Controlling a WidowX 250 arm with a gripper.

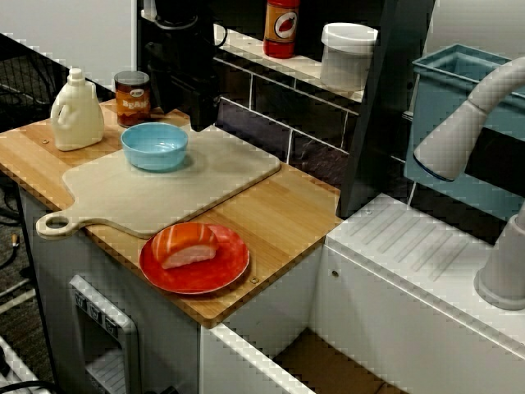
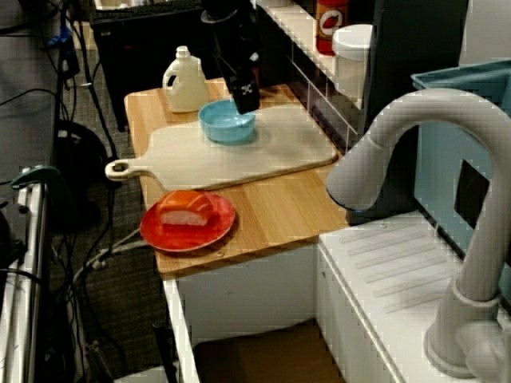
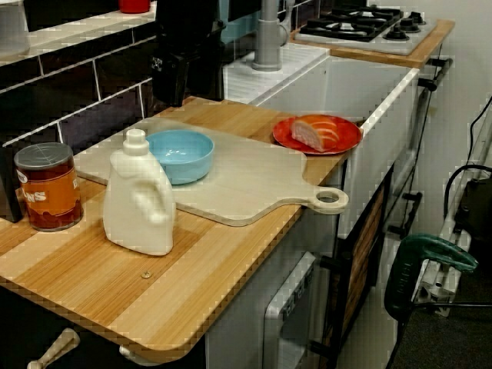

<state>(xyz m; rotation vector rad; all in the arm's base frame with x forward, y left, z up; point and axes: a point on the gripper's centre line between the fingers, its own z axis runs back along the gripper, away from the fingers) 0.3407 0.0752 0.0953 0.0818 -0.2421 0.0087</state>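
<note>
Upper centre in the view from the sink end: gripper low over far rim of bowl. Cannot tell if claw apart or together, nor if touching. Bowl on board, upper middle. Lower left: sushi on plate. Left of bowl, near frame top: bottle.

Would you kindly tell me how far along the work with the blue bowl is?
Done: nothing that shows; the bowl sits empty on the cutting board. In hand: the gripper hangs at the bowl's back rim; whether it touches is unclear. Left: probably the grasp and lift.
</note>
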